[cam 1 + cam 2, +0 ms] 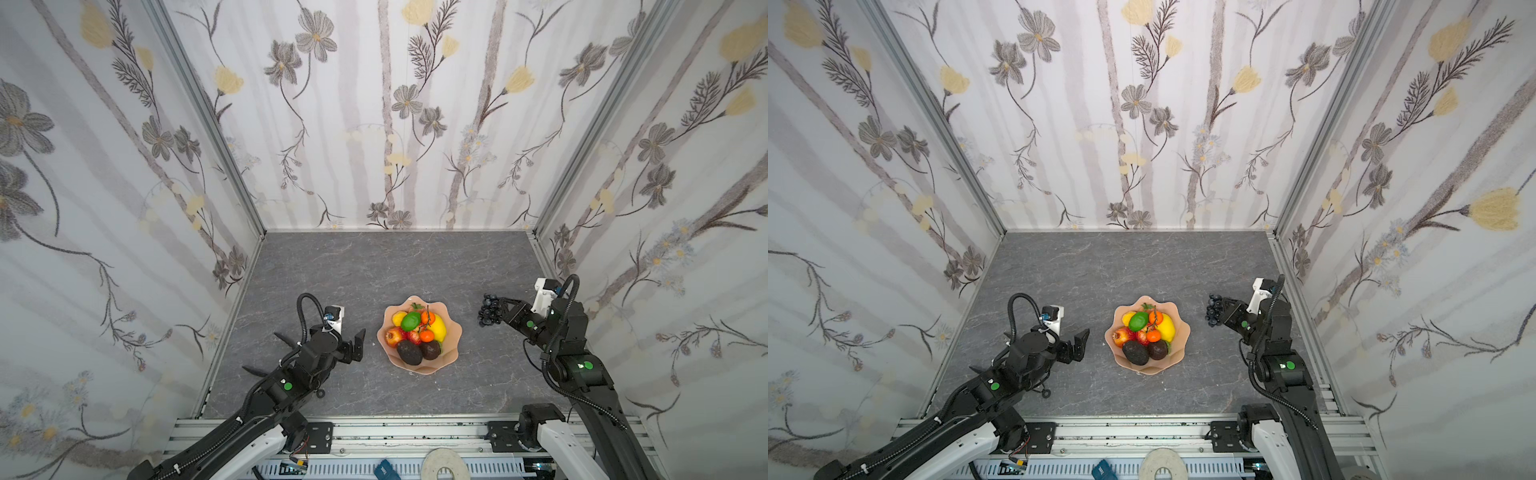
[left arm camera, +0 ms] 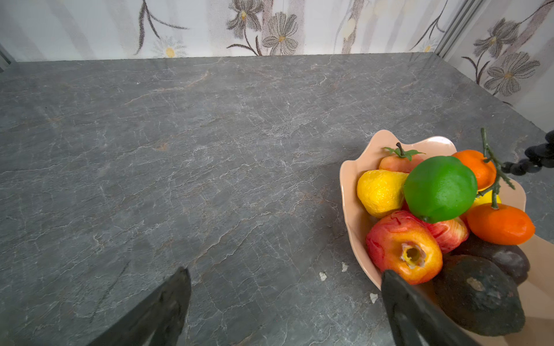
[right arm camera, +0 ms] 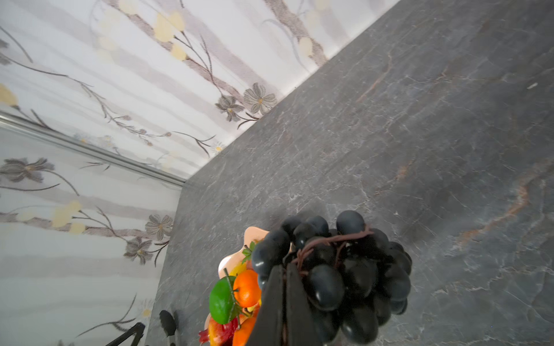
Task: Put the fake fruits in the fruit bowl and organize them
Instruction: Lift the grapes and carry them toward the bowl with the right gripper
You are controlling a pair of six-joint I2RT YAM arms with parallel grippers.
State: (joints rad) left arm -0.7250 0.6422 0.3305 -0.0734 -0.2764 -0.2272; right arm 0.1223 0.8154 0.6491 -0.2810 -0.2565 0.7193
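Both top views show the fruit bowl (image 1: 415, 369), pale peach with a wavy rim, standing on the grey marbled worktop (image 1: 374, 266), toward its front and roughly midway between the two arms. Piled inside are a green lime (image 1: 411, 321) on top, a yellow lemon (image 1: 438, 328), two small oranges (image 1: 428, 318), a red apple (image 1: 392, 336) and two dark avocados (image 1: 409, 352) at the near edge. To the right of the bowl and apart from it, the black-purple grape bunch (image 1: 488, 309) hangs from the right claw (image 3: 284, 268). Its jaws are pinched tight on the bunch's brown stem, seen closely in the right wrist view. Left of the bowl, the left claw (image 2: 286, 275) stands spread wide and holds nothing, near the rim by the apple. Floral-papered walls (image 1: 374, 124) enclose the worktop on three sides.
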